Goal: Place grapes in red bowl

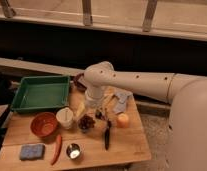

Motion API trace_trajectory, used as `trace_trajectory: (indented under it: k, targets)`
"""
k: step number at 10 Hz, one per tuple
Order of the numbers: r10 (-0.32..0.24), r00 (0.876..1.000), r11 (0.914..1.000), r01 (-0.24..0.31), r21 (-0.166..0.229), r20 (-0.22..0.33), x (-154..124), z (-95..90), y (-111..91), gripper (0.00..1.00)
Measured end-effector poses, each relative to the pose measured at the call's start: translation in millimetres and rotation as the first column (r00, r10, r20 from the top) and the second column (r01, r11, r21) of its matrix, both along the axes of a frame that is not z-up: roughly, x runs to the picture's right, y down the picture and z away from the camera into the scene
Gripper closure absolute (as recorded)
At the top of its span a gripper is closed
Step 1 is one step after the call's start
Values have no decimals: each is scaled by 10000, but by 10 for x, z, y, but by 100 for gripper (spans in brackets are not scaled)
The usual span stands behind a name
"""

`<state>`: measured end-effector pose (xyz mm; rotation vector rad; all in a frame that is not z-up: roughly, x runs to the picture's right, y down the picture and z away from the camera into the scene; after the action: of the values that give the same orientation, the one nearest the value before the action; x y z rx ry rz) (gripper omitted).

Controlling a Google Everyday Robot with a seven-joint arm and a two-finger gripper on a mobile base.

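The grapes [87,121] are a small dark red-purple bunch lying on the wooden table [127,145], just right of a white cup [65,117]. The red bowl [44,124] stands left of the cup, near the table's left side. My white arm reaches in from the right and bends down over the table's middle. My gripper [99,113] hangs at the end of it, just above and to the right of the grapes.
A green tray [41,92] sits at the back left, a dark brown bowl [80,81] behind the arm. An orange-yellow fruit [122,120], a black tool [107,137], a red chilli [57,149], a blue sponge-like block [32,151] and a small metal cup [73,150] lie around.
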<state>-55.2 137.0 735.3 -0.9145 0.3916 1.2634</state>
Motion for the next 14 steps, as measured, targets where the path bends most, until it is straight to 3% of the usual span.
trace_trajectory:
  k: [3,5,6,8,13,14]
  targets:
    - [-457,9986,9978,469,-467,252,-186,36,218,20]
    - [-741,9972,9953,738,-622,-31,-208,139,308,22]
    - [-739,9970,9956,724,-601,-239,-181,173,313,28]
    - [-717,9951,9970,695,-339,-686,-127,170,293,51]
    - [-711,9928,9973,723,88,-964,-116,136,212,97]
    - [-647,9933,9976,669,199,-958,-105,116,176,100]
